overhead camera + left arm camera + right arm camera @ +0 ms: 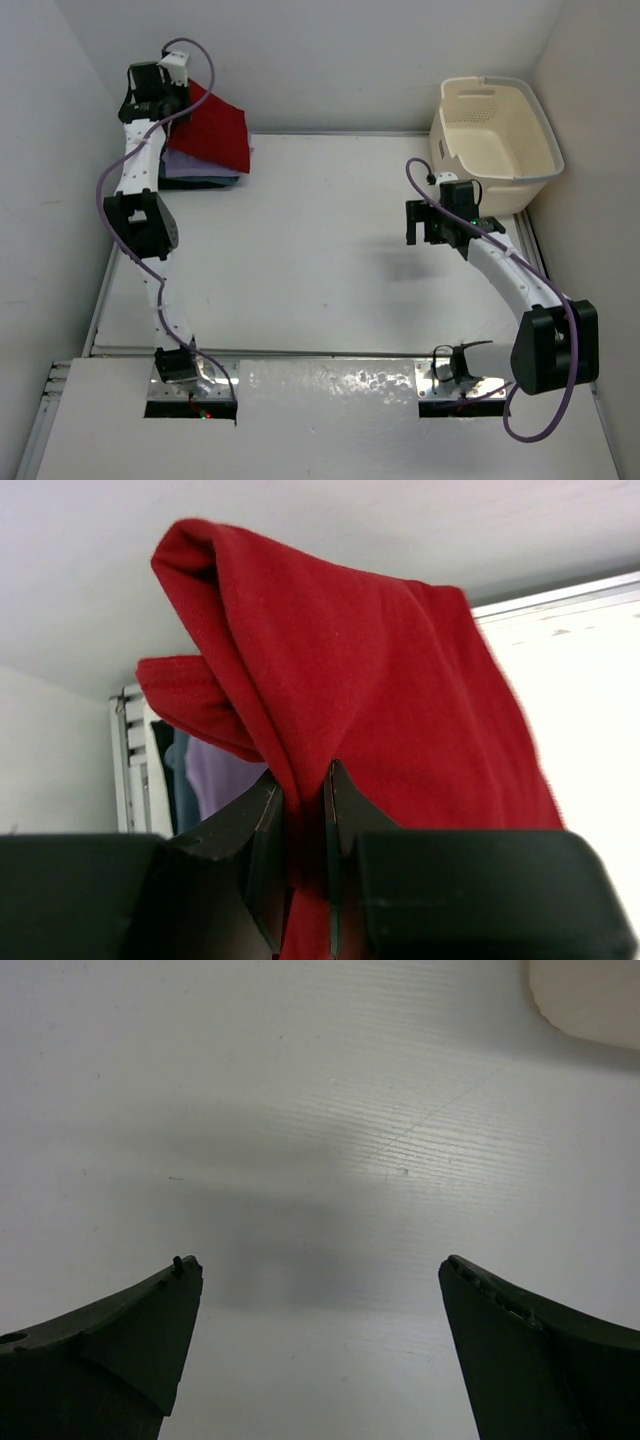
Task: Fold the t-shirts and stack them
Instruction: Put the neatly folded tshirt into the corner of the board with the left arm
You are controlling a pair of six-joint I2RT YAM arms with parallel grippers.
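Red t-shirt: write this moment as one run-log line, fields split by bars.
left gripper: shut on red t-shirt | right gripper: open, empty, above table | other t-shirts: stacked beneath red t-shirt, far left

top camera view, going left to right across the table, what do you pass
left end effector -> red t-shirt that it grips -> right end effector, open over bare table -> laundry basket

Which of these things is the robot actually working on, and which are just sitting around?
Job: red shirt, pinched in the left gripper; shirt pile beneath it.
Lying about: basket; right gripper, open, holding nothing.
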